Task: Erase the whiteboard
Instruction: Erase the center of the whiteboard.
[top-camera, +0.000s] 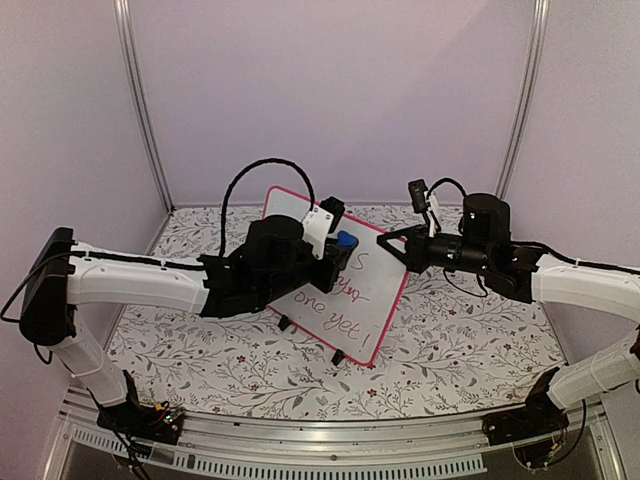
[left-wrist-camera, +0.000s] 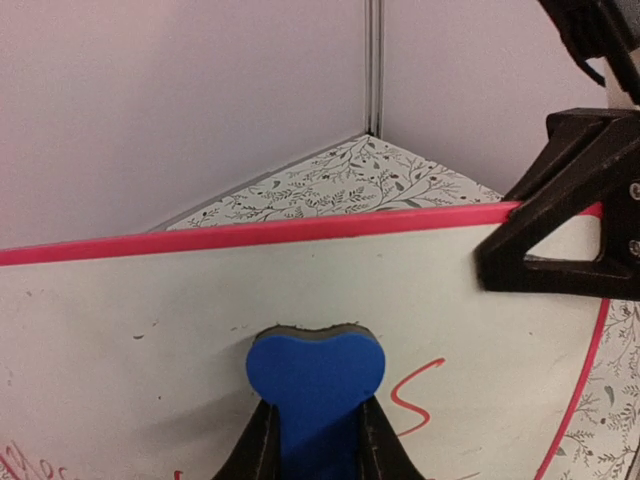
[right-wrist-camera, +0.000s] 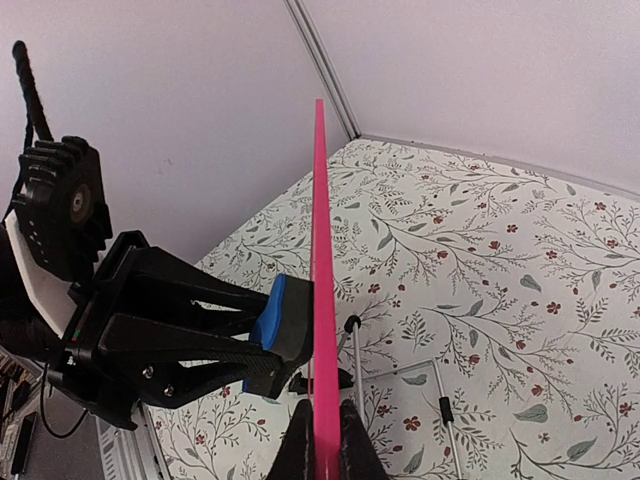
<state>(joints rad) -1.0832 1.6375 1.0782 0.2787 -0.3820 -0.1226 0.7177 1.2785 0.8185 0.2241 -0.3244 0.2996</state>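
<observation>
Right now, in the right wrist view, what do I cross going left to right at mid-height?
The left gripper's fingers → blue eraser they pinch → whiteboard, seen edge-on → flowered table cover.

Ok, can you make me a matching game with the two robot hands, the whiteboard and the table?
Things:
1. left hand
2. right hand
3. whiteboard
4. table

Clues:
A. has red writing on it
B. covered in a flowery pattern
C. squeezing the blue eraser
D. pinching the pink frame

Pairs: 1-C, 2-D, 3-A, 4-B
</observation>
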